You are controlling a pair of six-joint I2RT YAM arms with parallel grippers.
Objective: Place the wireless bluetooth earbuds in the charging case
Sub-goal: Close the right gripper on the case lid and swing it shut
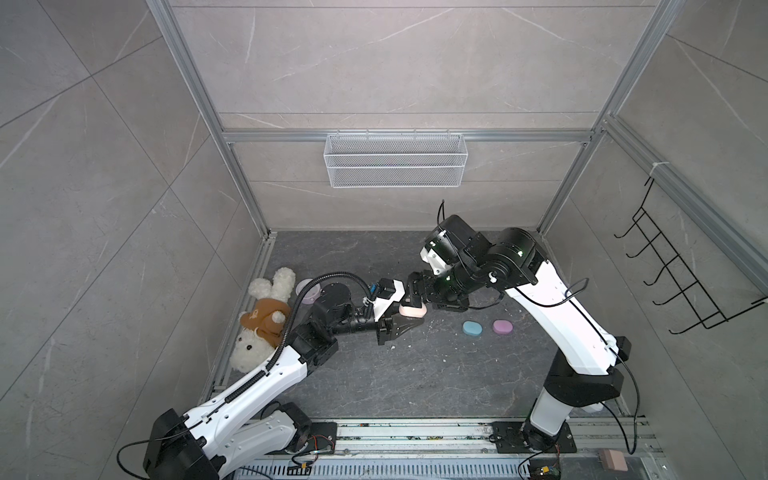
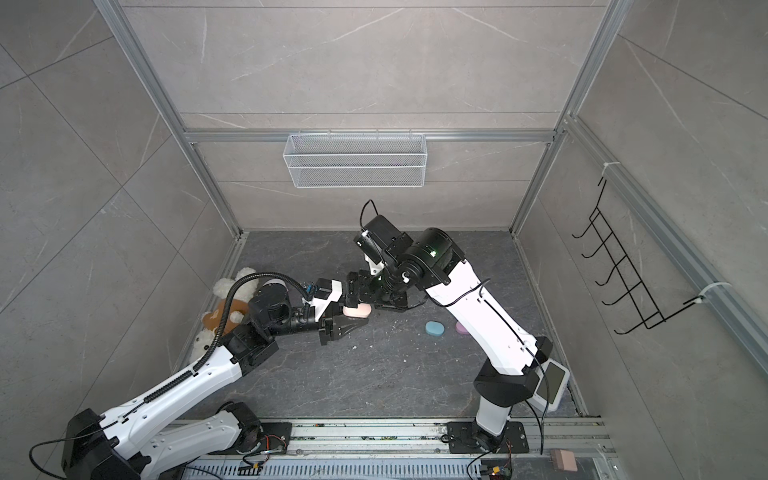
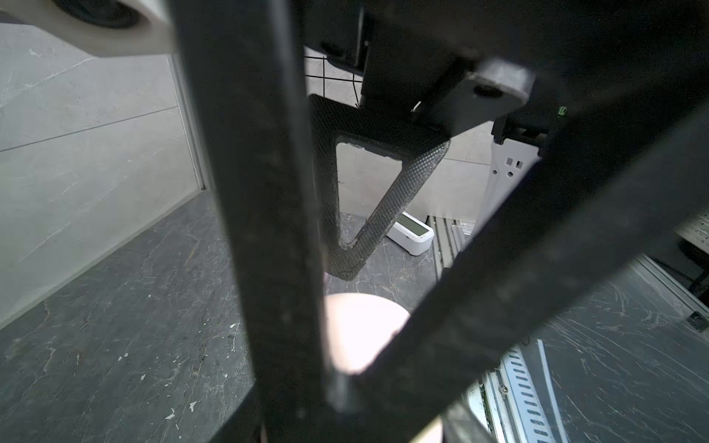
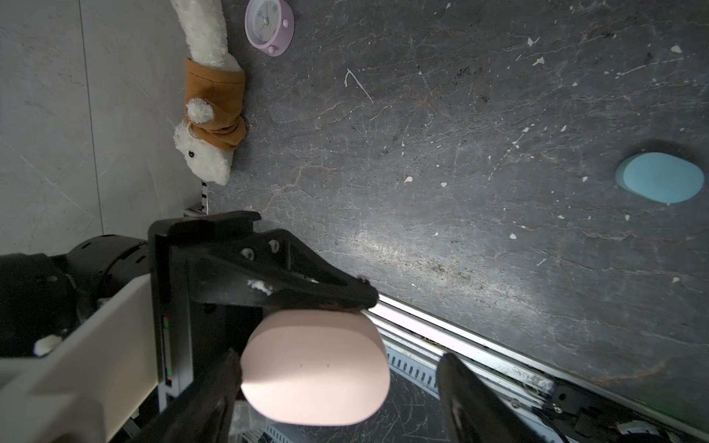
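A: Above the bench (image 1: pixel 415 374), in both top views, your left gripper (image 1: pixel 409 316) pinches the pink charging case (image 1: pixel 414 311).
B: Left wrist view: it's blurred, close. Right wrist view: your right gripper (image 4: pixel 337 358) stands spread around it.

Both top views are sharp and evenly lit from overhead, with soft shadows. The white arm shells (image 1: pixel 552 307) burn out, and the frame rails (image 1: pixel 196 83) splay toward the edges. In the right wrist view, glare streaks the dark floor (image 4: pixel 403 249) near centre. The left wrist view is dim and its near fingers (image 3: pixel 268 230) are blurred. The pink case (image 3: pixel 360 337) at 6 o'clock there is washed almost white.
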